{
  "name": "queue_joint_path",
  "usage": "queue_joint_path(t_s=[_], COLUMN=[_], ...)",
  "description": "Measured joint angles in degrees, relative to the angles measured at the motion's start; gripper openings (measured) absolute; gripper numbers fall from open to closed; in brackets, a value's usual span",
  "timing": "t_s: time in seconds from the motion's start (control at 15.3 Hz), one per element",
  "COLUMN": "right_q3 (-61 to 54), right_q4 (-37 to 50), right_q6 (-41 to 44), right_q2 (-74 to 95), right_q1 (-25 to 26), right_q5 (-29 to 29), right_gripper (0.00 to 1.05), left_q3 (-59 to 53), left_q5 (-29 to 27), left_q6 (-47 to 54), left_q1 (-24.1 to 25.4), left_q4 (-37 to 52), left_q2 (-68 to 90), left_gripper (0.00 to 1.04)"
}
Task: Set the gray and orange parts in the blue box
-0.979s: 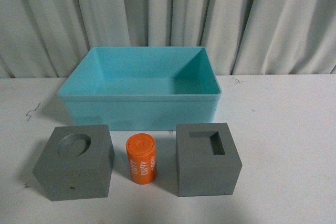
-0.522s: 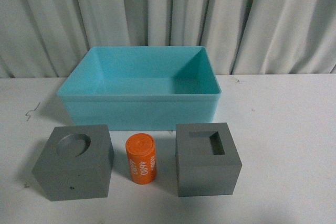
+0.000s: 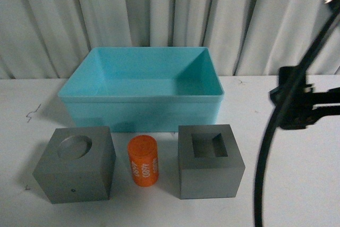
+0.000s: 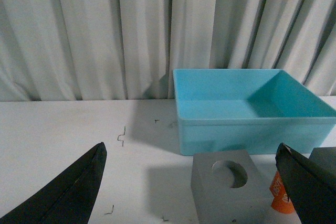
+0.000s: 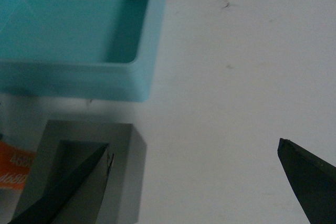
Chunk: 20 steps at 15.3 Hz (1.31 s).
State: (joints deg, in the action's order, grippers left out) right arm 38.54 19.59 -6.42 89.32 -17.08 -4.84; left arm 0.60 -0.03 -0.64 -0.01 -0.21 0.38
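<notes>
Gaping wide and empty, the right gripper (image 5: 193, 145) is seen over the table (image 5: 226, 77), one finger (image 5: 63, 192) overlapping the slotted cube (image 5: 79, 171). The left gripper (image 4: 190, 146), equally open and empty, is framed around the round-recess cube (image 4: 226, 182) without touching it. Only the front view shows the cylinder (image 3: 143, 160) whole: upright between the cubes, its long axis vertical, just before the box (image 3: 141, 111).

The box (image 3: 141, 112) is sitting on the table (image 3: 303, 184). In front of it — left to right — the round-recess cube (image 3: 74, 166), the cylinder (image 3: 143, 161) and the rectangular-recess cube (image 3: 211, 163) are standing apart.
</notes>
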Motion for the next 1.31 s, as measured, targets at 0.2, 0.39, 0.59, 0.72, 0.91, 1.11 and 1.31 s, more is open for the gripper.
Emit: queue_joint_path(t_s=[0.2, 0.39, 0.59, 0.72, 0.91, 1.11, 1.31], right_q3=[4.90, 7.61, 8.96, 10.23, 11.98, 13.55, 14.01], right_q4=[-0.57, -3.72, -4.52, -5.05, -5.95, -6.34, -6.54], right_q6=[-2.25, -4.87, -7.08, -7.78, -8.50, -9.86, -10.97], right_q2=[7.67, 12.92, 15.54, 17.66, 20.65, 22.51, 22.86], right_q1=[-5.97, -7.82, -8.79, -9.20, -9.62, -9.57, -9.53], right_q5=[-2.49, -4.72, -5.42, -5.40, -5.42, -5.60, -4.98], right_gripper=[0.98, 0.98, 0.98, 0.98, 0.98, 0.96, 0.65], left_q3=[0.00, 0.00, 0.00, 0.00, 0.00, 0.00, 0.00], left_q5=[0.00, 0.00, 0.00, -0.02, 0.00, 0.00, 0.00], left_q6=[0.00, 0.00, 0.00, 0.00, 0.00, 0.00, 0.00], left_q1=[0.00, 0.00, 0.00, 0.00, 0.00, 0.00, 0.00], left_q4=[0.00, 0.00, 0.00, 0.02, 0.00, 0.00, 0.00], left_q2=[0.00, 0.00, 0.00, 0.00, 0.00, 0.00, 0.00], left_gripper=[0.98, 0.98, 0.98, 0.98, 0.98, 0.98, 0.98])
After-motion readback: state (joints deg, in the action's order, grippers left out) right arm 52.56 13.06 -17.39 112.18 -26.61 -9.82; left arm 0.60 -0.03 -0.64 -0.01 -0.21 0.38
